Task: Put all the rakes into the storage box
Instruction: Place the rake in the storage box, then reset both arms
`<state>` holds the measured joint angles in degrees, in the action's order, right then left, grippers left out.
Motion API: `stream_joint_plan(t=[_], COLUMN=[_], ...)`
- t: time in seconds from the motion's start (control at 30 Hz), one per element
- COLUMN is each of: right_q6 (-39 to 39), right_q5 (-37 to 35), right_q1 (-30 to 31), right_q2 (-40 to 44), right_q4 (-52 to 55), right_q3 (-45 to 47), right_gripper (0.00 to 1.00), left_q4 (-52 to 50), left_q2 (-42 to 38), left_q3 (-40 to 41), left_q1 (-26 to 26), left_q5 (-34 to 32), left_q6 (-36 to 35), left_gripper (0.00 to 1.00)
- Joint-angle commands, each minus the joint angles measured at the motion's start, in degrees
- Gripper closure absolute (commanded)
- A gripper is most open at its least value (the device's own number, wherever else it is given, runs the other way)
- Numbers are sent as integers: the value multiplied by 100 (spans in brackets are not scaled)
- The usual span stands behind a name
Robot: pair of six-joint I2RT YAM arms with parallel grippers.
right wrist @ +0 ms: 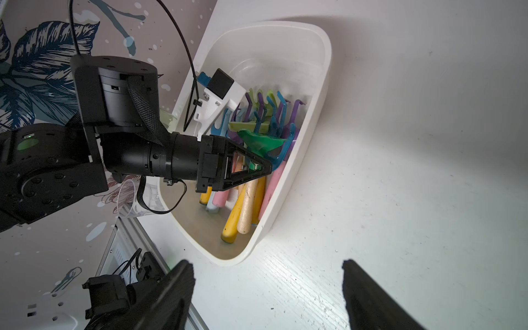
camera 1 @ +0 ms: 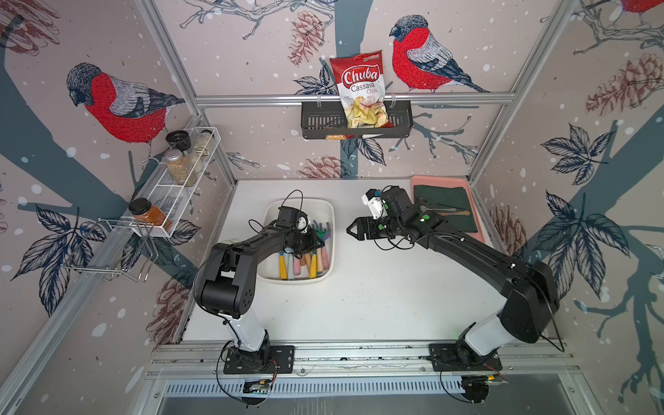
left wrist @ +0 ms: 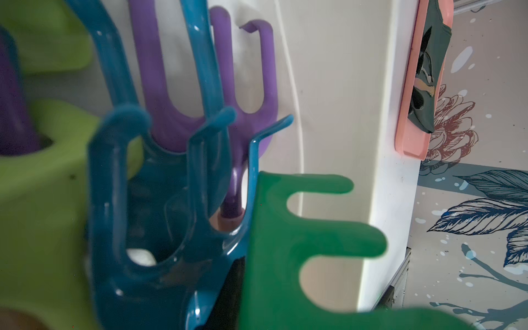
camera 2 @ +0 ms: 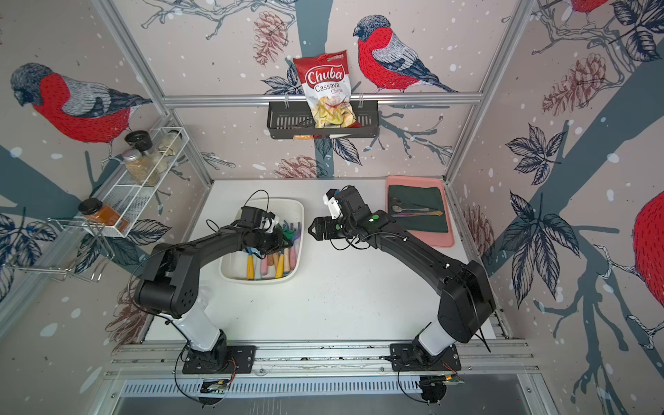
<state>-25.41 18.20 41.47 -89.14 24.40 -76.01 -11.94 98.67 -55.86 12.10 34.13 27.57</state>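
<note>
The white storage box [camera 1: 325, 206] stands left of the table's middle and holds several toy rakes with bright heads and pastel handles. My left gripper [camera 1: 312, 241] hangs low inside the box, shut on the neck of a green rake [right wrist: 261, 144]. In the left wrist view the green rake head [left wrist: 300, 243] fills the near field, above blue and purple rakes and beside the storage box wall [left wrist: 328, 114]. My right gripper [camera 1: 350, 230] hovers to the right of the box, open and holding nothing. Its fingertips [right wrist: 183, 274] frame bare table beside the storage box rim [right wrist: 323, 94].
A pink tray [camera 1: 479, 230] with a dark green cloth and spoons lies at the back right. A black slotted basket [camera 1: 316, 122] with a chips bag hangs on the back wall. A white wire rack [camera 1: 169, 201] with jars is fixed to the left wall.
</note>
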Motion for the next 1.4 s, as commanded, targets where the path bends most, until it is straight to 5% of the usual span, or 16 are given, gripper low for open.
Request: stream_joint_plan(t=[0.0, 0.4, 0.53, 0.77, 0.93, 1.13, 1.37], right_q6=[70, 95, -34, 30, -65, -73, 274], right_q5=[-18, -129, -62, -252, -1070, -2681, -4180], right_q1=[-38, -191, -435, -1235, -1855, -2050, -2244], right_q2=[98, 399, 672, 1014, 1704, 2948, 3281], right_q4=[-23, 77, -147, -33, -618, -2246, -3239], right_q3=[32, 147, 401, 438, 1163, 2937, 4328], right_gripper=[16, 15, 5, 0, 0, 0, 0], left_q4=[105, 15, -345, -606, -504, 1128, 3103], left_q2=[-6, -350, -757, -2102, -3192, -4625, -5255], left_q3=[-48, -91, -291, -289, -163, 1411, 3153], left_q1=[-21, -32, -45, -381, -858, -939, -953], left_q5=[-98, -141, -196, -442, -1524, -3698, -5487], left_q6=[-103, 11, -44, -125, -495, -543, -1621], left_gripper=[72, 35, 5, 3, 3, 4, 3])
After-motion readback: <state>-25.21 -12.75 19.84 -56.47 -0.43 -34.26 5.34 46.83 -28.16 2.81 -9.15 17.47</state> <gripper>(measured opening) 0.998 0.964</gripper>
